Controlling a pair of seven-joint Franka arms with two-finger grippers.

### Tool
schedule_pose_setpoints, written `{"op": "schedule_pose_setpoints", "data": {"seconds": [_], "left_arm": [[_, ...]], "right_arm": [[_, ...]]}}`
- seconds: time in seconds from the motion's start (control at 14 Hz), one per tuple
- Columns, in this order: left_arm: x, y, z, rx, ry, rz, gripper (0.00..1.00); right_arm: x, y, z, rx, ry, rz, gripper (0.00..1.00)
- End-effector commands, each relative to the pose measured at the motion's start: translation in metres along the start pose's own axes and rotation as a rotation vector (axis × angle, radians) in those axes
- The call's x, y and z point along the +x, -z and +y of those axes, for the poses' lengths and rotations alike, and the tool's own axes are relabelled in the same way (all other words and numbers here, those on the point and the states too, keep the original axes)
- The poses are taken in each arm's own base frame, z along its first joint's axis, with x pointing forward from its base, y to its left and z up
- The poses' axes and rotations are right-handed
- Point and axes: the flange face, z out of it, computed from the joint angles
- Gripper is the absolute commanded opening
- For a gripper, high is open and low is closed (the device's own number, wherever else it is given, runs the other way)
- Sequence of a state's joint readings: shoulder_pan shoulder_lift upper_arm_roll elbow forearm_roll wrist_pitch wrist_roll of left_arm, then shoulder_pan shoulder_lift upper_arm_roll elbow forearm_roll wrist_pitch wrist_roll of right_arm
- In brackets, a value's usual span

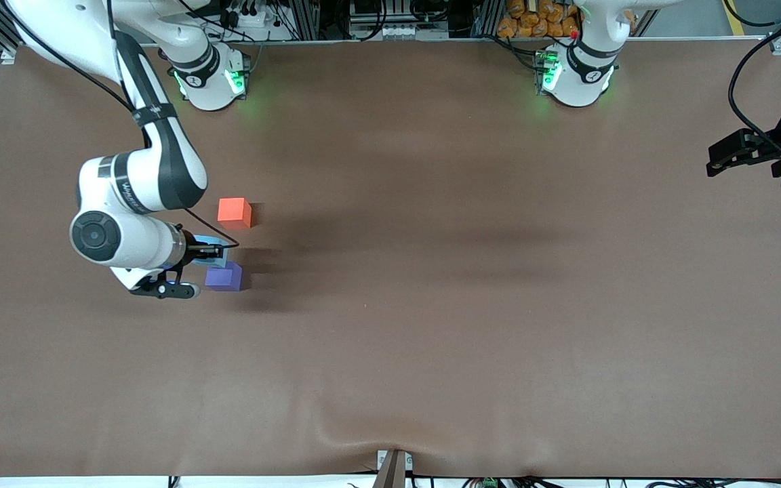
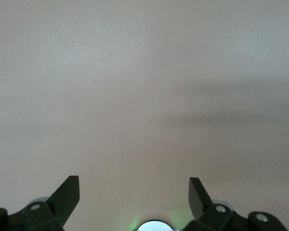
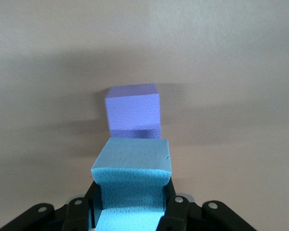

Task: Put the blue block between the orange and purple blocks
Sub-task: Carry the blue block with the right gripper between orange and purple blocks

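We carry the blue block (image 3: 131, 166) pinched in the right hand (image 1: 217, 252), just beside the purple block (image 1: 224, 277), and next judge a shift toward 12 o'clock into the gap before the orange block (image 1: 234, 211), while the left hand (image 2: 134, 195) waits spread over bare surface (image 1: 431, 305).

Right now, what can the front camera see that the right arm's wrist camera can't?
Only the front view shows the orange block, both arm bases, and the left gripper waiting open over the table's edge at the left arm's end. Only the right wrist view shows closely the right gripper shut on the blue block, its fingers pressing the block's sides. Both show the blue block, the purple block beside it, and the brown table.
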State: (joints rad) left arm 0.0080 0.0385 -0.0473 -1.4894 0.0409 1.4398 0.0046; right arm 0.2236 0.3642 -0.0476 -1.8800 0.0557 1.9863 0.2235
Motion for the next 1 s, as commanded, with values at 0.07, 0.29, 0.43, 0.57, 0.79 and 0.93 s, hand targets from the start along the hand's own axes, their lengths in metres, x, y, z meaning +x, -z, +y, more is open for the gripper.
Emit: {"op": "schedule_pose_setpoints", "data": {"seconds": [0.07,0.29,0.43,0.57,0.79,0.93], "left_arm": [[0.001,0.000,-0.001,-0.011,-0.023,0.007,1.00],[0.004,-0.004,-0.001,-0.011,-0.024,-0.001,1.00],[0.004,-0.004,-0.001,-0.011,-0.024,-0.002,1.00],[0.004,-0.005,-0.001,-0.011,-0.024,-0.004,1.00],[0.004,-0.004,0.000,-0.011,-0.025,-0.002,1.00],[0.005,-0.004,0.001,-0.011,-0.027,-0.002,1.00]], "right_arm": [[-0.022,-0.009,0.014,0.002,0.031,0.015,0.00],[-0.027,-0.026,0.011,-0.002,0.038,0.010,0.00],[-0.033,-0.034,0.010,-0.004,0.053,-0.001,0.00],[-0.036,-0.040,0.009,-0.003,0.067,0.000,0.00],[-0.040,-0.054,-0.003,0.000,0.087,0.038,0.00],[-0.042,-0.061,-0.008,-0.001,0.098,0.050,0.00]]}}
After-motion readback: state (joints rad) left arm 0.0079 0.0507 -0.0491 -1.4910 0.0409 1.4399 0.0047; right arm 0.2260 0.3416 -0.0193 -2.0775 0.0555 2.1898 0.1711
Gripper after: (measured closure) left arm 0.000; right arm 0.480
